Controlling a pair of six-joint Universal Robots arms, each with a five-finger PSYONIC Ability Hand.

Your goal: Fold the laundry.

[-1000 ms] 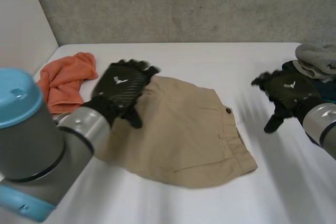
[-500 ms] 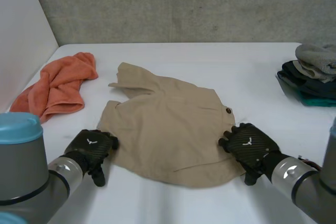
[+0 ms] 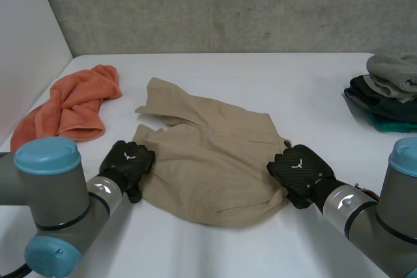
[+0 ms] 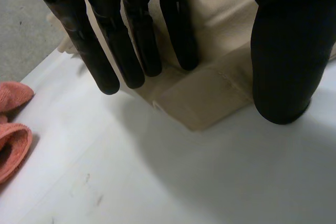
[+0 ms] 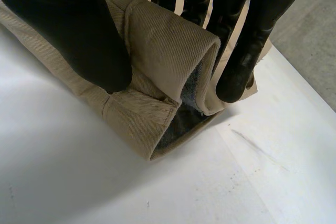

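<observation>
Tan shorts (image 3: 208, 154) lie spread in the middle of the white table (image 3: 273, 83). My left hand (image 3: 127, 164) rests at their near left corner. In the left wrist view its fingers (image 4: 136, 35) reach straight over the tan corner (image 4: 205, 98), the thumb (image 4: 283, 51) stands apart beside it, and the cloth lies flat between them. My right hand (image 3: 300, 174) is at the waistband's near right corner. There its thumb (image 5: 68, 35) and fingers (image 5: 247, 51) pinch a raised fold of the waistband (image 5: 163, 45).
A crumpled orange towel (image 3: 75, 105) lies at the table's left, also beside my left hand (image 4: 10, 140). A stack of folded clothes (image 3: 391, 92) sits at the far right edge. A white wall borders the left side, a concrete wall the back.
Both hands came down from the far side to the shorts' near edge. The right hand closed on the waistband and bunched it inward. The left hand's fingers drew in over the left corner.
</observation>
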